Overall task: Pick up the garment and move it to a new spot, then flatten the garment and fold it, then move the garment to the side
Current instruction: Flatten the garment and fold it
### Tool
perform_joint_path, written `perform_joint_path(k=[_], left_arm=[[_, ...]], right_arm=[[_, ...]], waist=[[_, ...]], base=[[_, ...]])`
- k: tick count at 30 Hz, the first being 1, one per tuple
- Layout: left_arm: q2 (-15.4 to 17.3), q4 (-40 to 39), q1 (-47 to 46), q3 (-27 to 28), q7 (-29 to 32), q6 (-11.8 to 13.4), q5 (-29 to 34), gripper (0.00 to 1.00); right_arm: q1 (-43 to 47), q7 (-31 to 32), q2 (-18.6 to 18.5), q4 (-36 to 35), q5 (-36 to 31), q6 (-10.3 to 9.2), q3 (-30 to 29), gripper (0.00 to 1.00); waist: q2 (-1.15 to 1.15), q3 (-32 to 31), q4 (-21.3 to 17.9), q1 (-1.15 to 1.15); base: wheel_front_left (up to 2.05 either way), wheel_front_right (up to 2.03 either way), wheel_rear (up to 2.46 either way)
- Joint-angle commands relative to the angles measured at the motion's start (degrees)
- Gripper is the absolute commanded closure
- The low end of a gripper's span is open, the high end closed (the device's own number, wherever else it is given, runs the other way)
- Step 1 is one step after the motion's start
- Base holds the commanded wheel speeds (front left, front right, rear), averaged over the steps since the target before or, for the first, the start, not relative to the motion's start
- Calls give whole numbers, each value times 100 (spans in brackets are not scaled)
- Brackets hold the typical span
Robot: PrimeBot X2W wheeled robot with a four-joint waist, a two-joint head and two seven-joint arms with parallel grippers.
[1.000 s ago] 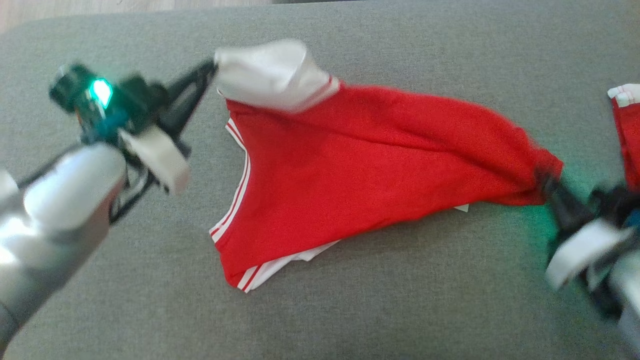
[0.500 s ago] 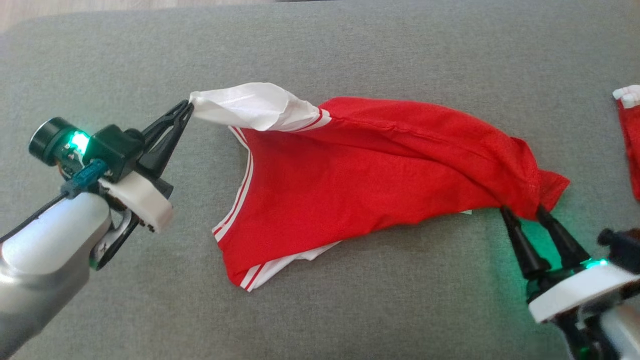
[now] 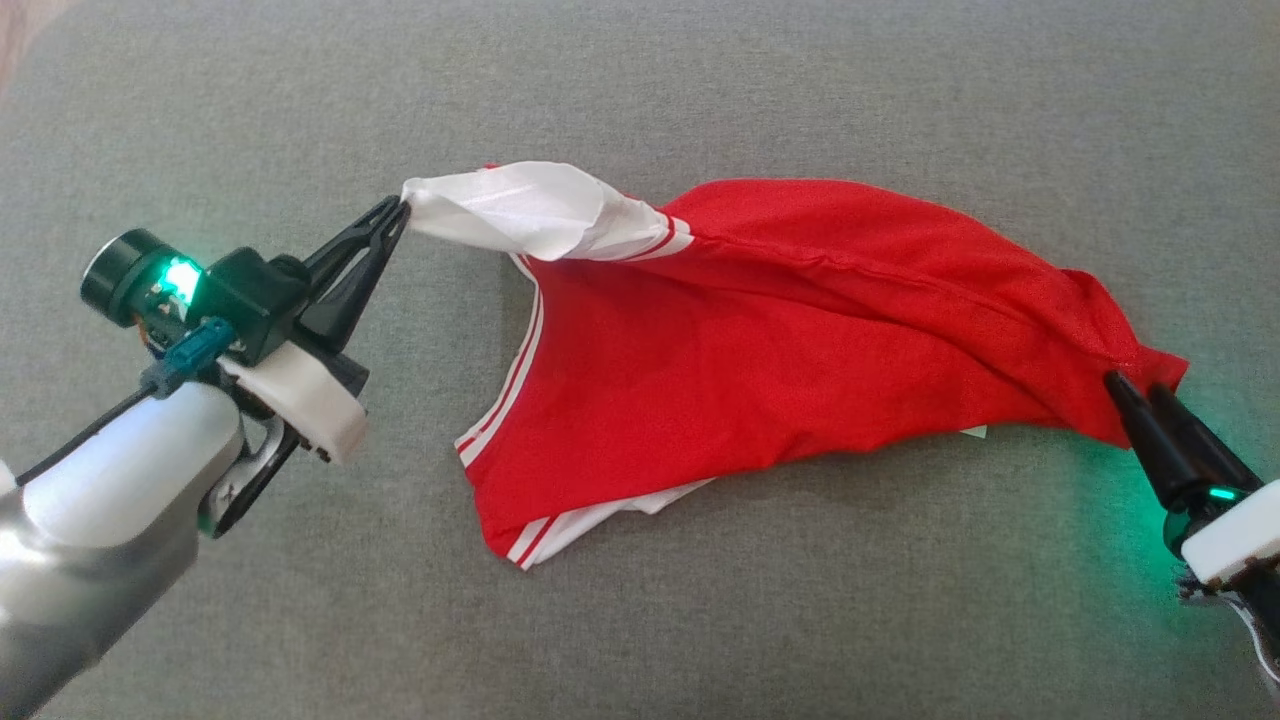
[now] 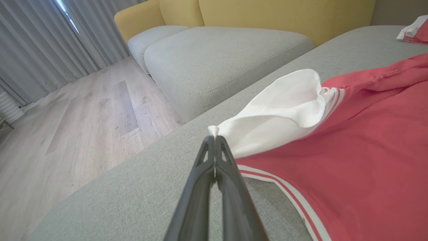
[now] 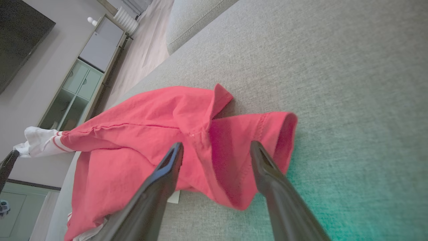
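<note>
Overhead, a red garment (image 3: 800, 330) with white striped trim lay across a grey sofa cushion (image 3: 700, 620), drawn out from left to right. The left gripper (image 3: 400, 208) was pinched tight on the tip of the garment's white sleeve (image 3: 530, 210), holding it slightly raised above the cushion. At the opposite end, the right gripper (image 3: 1133, 385) had its two dark fingers spread wide and gripped nothing. The red hem (image 5: 267, 150) lay loose on the cushion between and just beyond the fingertips. A green glow (image 3: 1100, 490) tinted the cushion beside it.
</note>
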Motion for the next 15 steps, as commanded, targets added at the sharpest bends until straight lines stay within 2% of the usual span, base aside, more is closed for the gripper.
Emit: perform_joint_path(k=[1,6,7,8,11,14,15], left_arm=[[172,-34,-302,268,-18,-5,55,100],[114,38,-314,256,-29,-50,72,100],[104,47,-318,254,-31,-51,75,100],[97,53,-319,253,-32,-52,77,100],[84,74,-330,253,-35,-64,78,100],[70,93,-341,255,-39,-75,84,100],[66,99,-342,255,-40,-77,85,100]], right_arm=[[-99,-1,-219,-130,74,37,-6,0],[-157,68,-200,-203,277,37,-37,0],[-164,94,-205,-223,307,37,-37,4],[-170,119,-212,-240,332,37,-39,13],[-175,216,-232,-267,411,37,-39,53],[-182,226,-254,-291,413,37,-56,72],[-187,210,-254,-291,407,37,-70,81]], waist=[[0,12,21,0],[0,23,37,0],[0,21,34,0],[0,17,30,0],[0,20,21,0],[0,27,16,0],[0,29,14,0]], base=[[0,0,0],[0,0,0],[0,0,0],[0,0,0],[0,0,0],[0,0,0],[0,0,0]])
